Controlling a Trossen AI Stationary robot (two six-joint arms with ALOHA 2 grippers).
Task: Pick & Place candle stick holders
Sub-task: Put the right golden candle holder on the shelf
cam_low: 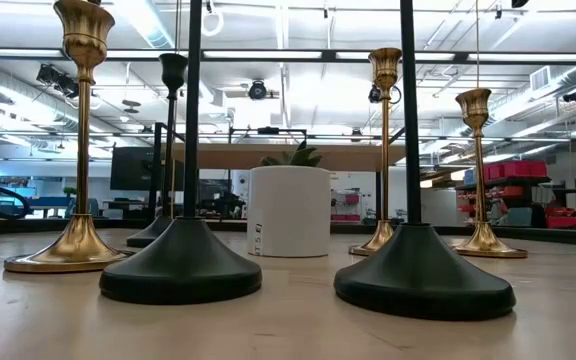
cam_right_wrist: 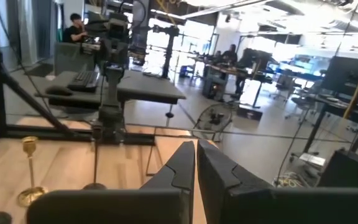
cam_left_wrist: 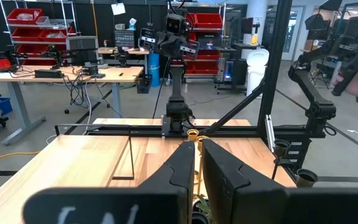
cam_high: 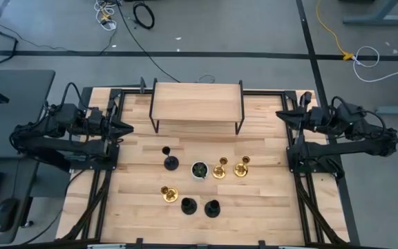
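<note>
Three gold and three black candle stick holders stand upright on their round bases in the middle of the wooden table. Toward the right stand two gold ones (cam_high: 219,169) (cam_high: 242,167). A black one (cam_high: 170,161) is to the left. Nearer the front are a gold one (cam_high: 168,194) and two black ones (cam_high: 188,205) (cam_high: 212,207). My left gripper (cam_high: 131,128) hovers shut and level at the table's left side, away from them; between its fingers (cam_left_wrist: 197,144) a gold holder's top (cam_left_wrist: 193,133) shows farther off. My right gripper (cam_high: 278,113) hovers shut at the right side (cam_right_wrist: 196,144).
A small white pot (cam_high: 199,169) with a green plant stands among the holders. A wooden shelf on black legs (cam_high: 195,102) spans the far middle of the table. Black frame rails (cam_high: 102,187) run along both sides. Bare wood lies along the near edge and beside each arm.
</note>
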